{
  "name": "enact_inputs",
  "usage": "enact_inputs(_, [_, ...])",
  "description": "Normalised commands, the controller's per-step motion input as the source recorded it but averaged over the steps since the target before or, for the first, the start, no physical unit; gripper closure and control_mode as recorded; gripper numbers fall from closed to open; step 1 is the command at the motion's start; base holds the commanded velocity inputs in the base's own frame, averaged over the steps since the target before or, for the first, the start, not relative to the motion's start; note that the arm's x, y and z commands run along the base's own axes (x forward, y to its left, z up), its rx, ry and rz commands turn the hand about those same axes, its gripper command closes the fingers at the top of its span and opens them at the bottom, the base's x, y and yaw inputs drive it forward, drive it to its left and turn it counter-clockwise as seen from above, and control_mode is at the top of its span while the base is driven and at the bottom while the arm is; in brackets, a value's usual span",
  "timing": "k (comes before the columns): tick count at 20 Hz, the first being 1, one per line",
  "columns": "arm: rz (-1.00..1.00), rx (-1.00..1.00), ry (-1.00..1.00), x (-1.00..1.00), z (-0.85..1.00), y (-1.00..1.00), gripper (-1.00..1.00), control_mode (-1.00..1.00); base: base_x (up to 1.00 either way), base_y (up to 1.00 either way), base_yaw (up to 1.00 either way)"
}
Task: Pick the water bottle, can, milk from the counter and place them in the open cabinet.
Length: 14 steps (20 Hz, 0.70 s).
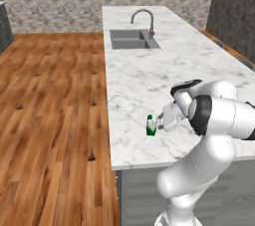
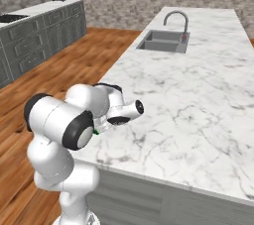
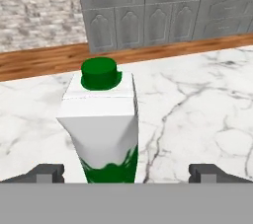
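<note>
The milk (image 1: 150,125) is a small white carton with a green cap and green base, standing upright near the front left edge of the white marble counter (image 1: 149,78). My gripper (image 1: 156,124) reaches it from the right at its own height. In the hand view the milk (image 3: 105,127) stands close between my two fingertips (image 3: 48,172), and the gripper (image 3: 127,172) is open, with gaps on both sides of the carton. A sliver of green from the milk (image 2: 95,132) peeks out behind my arm. The water bottle and the can are out of view.
A sink (image 1: 130,39) with a curved faucet (image 1: 143,17) lies at the counter's far end. Wood floor (image 1: 50,120) runs along the left. Low grey arched-panel cabinets (image 2: 39,40) stand on the left, across the floor. A tall dark grey panel (image 1: 234,11) rises at the far right; I cannot tell whether it is the open cabinet.
</note>
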Motion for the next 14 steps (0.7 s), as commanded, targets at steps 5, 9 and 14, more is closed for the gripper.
enact_inputs(5, [0.00, 0.00, 0.00, 0.04, -0.15, 0.10, -1.00, -1.00, 0.00, 0.00, 0.00])
enact_inputs(9, [0.00, 0.00, 0.00, 0.08, -0.11, 0.16, -1.00, -1.00, 0.00, 0.00, 0.00])
enact_inputs(14, [0.00, 0.00, 0.00, 0.08, -0.05, 0.24, -1.00, -1.00, 0.00, 0.00, 0.00])
